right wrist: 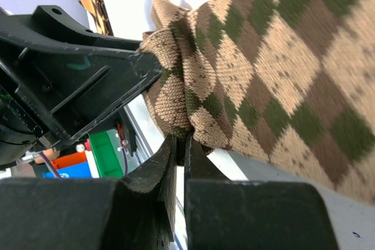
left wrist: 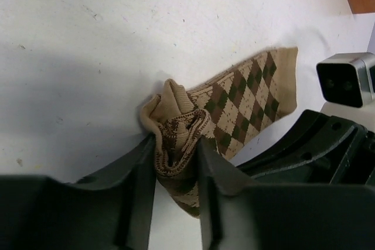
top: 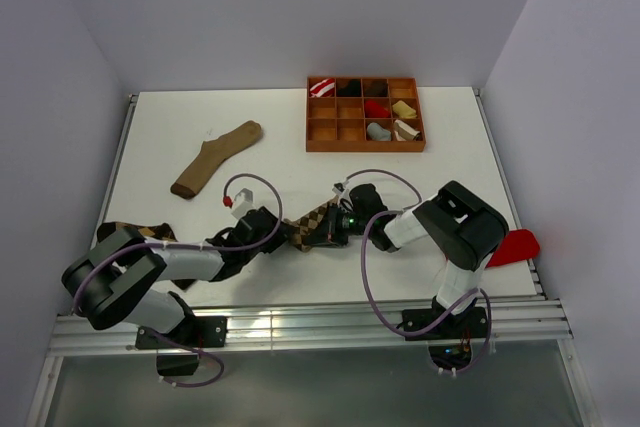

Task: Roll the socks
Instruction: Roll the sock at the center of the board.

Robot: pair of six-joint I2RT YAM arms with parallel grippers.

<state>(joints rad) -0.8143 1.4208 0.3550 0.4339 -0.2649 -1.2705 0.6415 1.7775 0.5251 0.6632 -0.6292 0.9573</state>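
White table (top: 450,177) between pale walls, seen from above, with two black robot arms meeting near its centre. At 1 o'clock sits a wooden compartment tray (top: 365,148) with small bundles in some cells. At 10 o'clock lies a long tan sock (top: 215,159). A darker argyle sock (top: 150,232) pokes out beneath the left arm at 8 o'clock.

The lighter argyle sock (left wrist: 246,95) lies just below centre, between both grippers. The left gripper (left wrist: 176,147) has its fingers clamped on the sock's bunched end, which sits as one loose turn of fabric with the inside showing. The right gripper (right wrist: 180,143), fingers pressed together, pinches a fold of the same sock right beside that bunch.

The roll looks barely started. To do this step well, the left grip should probably hold the bunch firmly and turn it toward the flat length, which runs off to 2 o'clock in its wrist view. Meanwhile the right pinch should keep the fabric taut and the edges aligned. Slack would likely give a lopsided, loose roll.
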